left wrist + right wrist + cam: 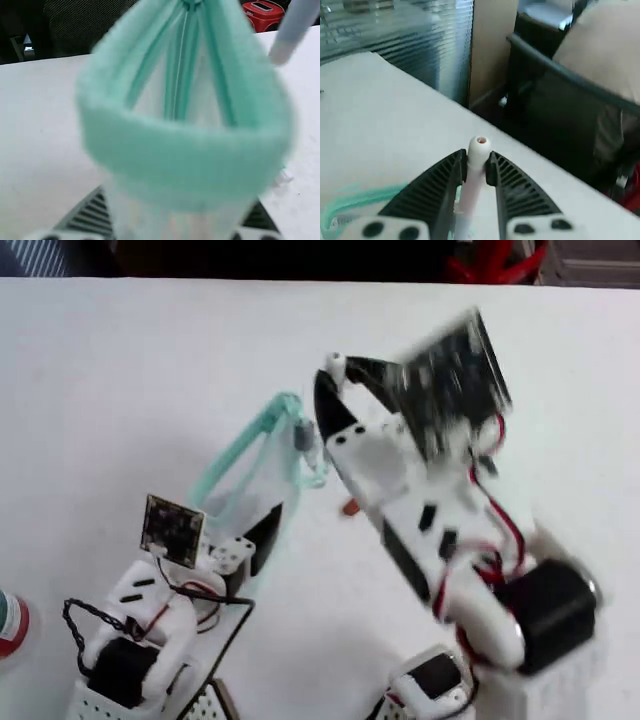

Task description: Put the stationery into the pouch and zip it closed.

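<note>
White pen [479, 146] clamped between the right gripper's [476, 161] black jaws, mint-rimmed clear pouch [185, 165] gripped by the left gripper [262, 532], mouth held open, white table [110, 380] beneath.

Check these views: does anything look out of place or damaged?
Nothing looks damaged or spilled. One small orange piece lies loose on the table beside the open pouch, while the right gripper clamps a white pen.
</note>
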